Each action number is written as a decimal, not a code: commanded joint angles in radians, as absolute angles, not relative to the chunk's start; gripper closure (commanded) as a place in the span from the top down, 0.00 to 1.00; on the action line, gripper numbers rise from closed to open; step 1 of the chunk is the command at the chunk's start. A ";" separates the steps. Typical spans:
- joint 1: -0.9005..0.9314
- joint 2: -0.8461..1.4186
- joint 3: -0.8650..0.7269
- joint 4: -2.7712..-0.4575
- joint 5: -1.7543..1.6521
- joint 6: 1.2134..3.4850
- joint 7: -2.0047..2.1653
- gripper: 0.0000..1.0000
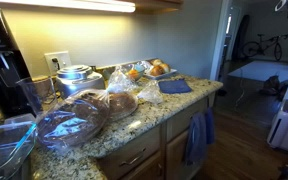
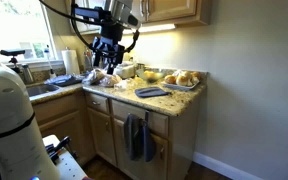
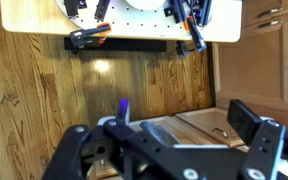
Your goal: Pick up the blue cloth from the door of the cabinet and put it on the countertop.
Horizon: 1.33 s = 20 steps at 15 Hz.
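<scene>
the counter [image 1: 144,128] runs long and crowded with bagged bread and fruit in both exterior views, so judge your landing spot toward its bare granite near the corner [image 2: 180,99]; below that corner stands the door of the cabinet [image 2: 162,140], and the blue cloth [image 2: 136,138] is draped over its top edge, hanging limp down the face, which is why it stays put with nothing gripping it; the arm [image 2: 94,15] is held high above the counter, well apart from the cloth, likely to keep clear of the clutter before you come down and out in front of the door; the claw [image 2: 106,55] hangs with its fingers spread and nothing between them, so the pick is not yet begun; the small folded dark-blue cloth [image 1: 174,87] lying flat on the counter is not your target; an exterior view shows the blue cloth [image 1: 197,138] from the side, its folds standing proud of the door [image 1: 174,150], yet shows only a bit of the arm; the wrist view gives the wide gap of the claw [image 3: 164,142] over the wood floor [image 3: 84,80], but i cannot make out the blue cloth there, so steer by the exterior views.
</scene>
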<state>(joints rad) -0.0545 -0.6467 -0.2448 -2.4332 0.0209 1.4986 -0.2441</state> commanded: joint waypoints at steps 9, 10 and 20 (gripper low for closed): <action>-0.073 -0.643 -0.230 -2.432 0.028 1.497 -0.253 1.00; -0.073 -0.643 -0.230 -2.432 0.028 1.497 -0.253 1.00; -0.072 -0.454 -0.189 -2.525 0.032 1.843 -0.186 1.00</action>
